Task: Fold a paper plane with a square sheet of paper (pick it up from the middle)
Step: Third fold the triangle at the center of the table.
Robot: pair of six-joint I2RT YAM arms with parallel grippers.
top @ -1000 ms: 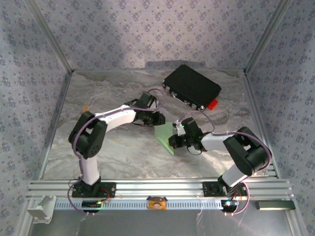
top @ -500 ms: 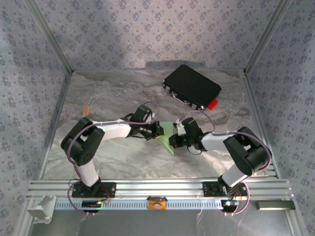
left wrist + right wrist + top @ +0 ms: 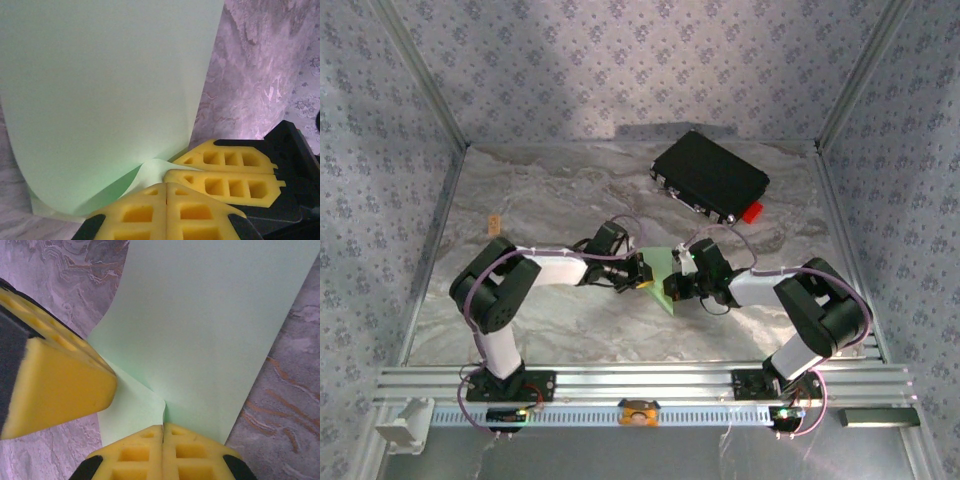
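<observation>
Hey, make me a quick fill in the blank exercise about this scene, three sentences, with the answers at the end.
1. The square sheet of paper is pale ____.
2. The left gripper and the right gripper both have their jaws ____ on the paper.
3. The small tab at the corner of the black case is ____.

Missing words: green; shut; red.

Both arms pair bulky black joint housings [image 3: 500,295] with white tubular links [image 3: 555,266], and thin purple cables [image 3: 466,290] loop alongside. Their yellow wedge-shaped fingers [image 3: 142,215], moulded with rectangular pockets, sit on black mounts [image 3: 295,160].
</observation>
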